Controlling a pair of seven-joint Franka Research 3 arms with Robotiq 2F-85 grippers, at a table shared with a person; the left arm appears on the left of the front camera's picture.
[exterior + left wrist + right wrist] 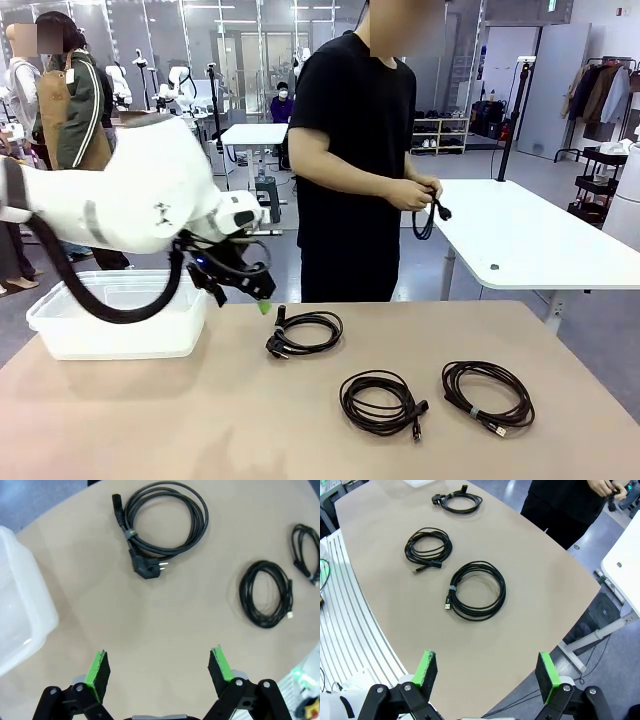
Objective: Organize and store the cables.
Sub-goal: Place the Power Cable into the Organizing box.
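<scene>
Left claw [160,655] and right claw [487,656] released, three cables [500,587] lie outside white bin [110,335]

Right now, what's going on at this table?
Three coils lie on the table: a plug cable, a middle cable and a banded cable. The person's hands hold a fourth cable at the far side. The left gripper hovers open between the bin and the plug cable; the right gripper is open too, holding nothing.
</scene>
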